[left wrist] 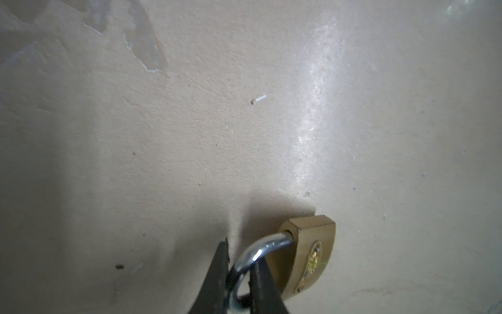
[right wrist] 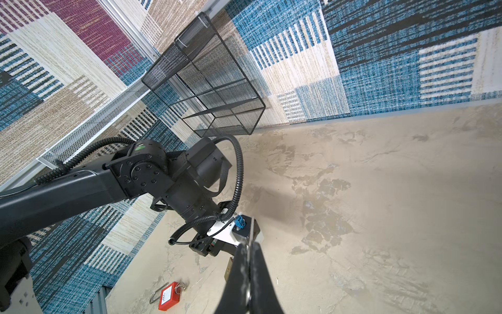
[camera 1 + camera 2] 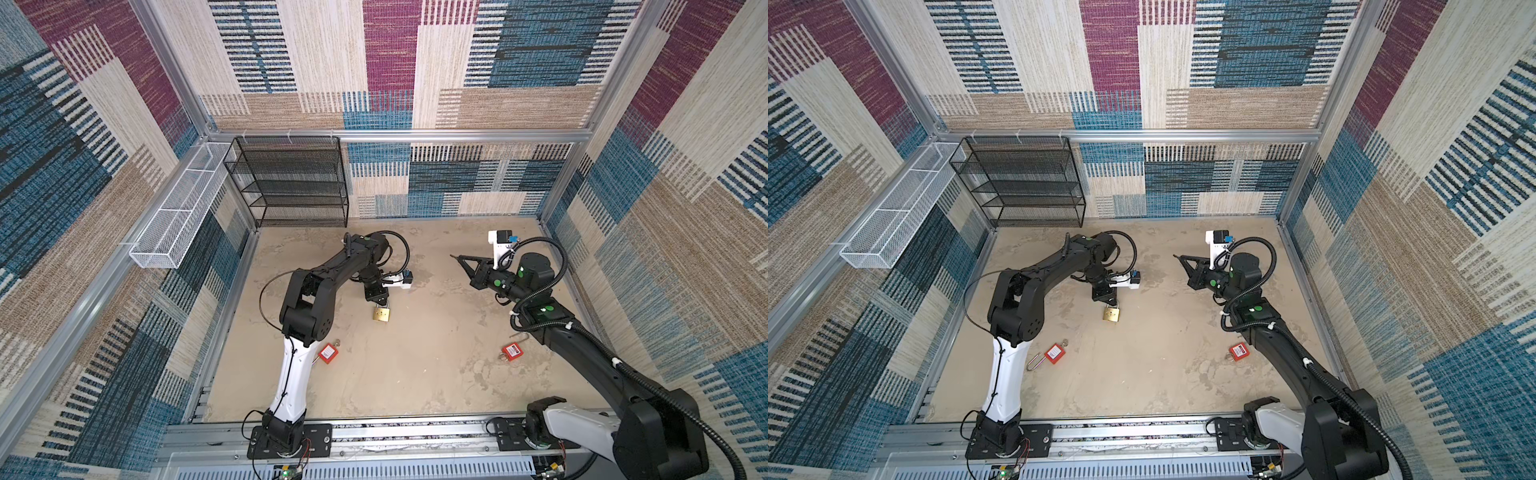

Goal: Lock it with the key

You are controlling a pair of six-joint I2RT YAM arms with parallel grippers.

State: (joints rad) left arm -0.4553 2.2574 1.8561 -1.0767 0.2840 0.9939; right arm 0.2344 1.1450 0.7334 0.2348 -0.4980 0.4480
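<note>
Over beige tabletop (image 3: 415, 374), left end effector (image 1: 241, 261) clamps shackle (image 1: 267, 246) of the brass padlock (image 3: 381, 314).

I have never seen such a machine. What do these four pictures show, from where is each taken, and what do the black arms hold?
These are two robot arms mounted at the front of a table, each ending in a two-fingered gripper. Two pictures come from one camera head above, looking down; the other two come from small cameras on the wrists. The left gripper is closed on the steel loop of a brass padlock. The right gripper, up in the air, is shut on a thin metal piece, apparently the key. Two red padlocks lie on the table nearer the front. A black mesh shelf stands at the back; a white wire basket hangs on the side wall.
</note>
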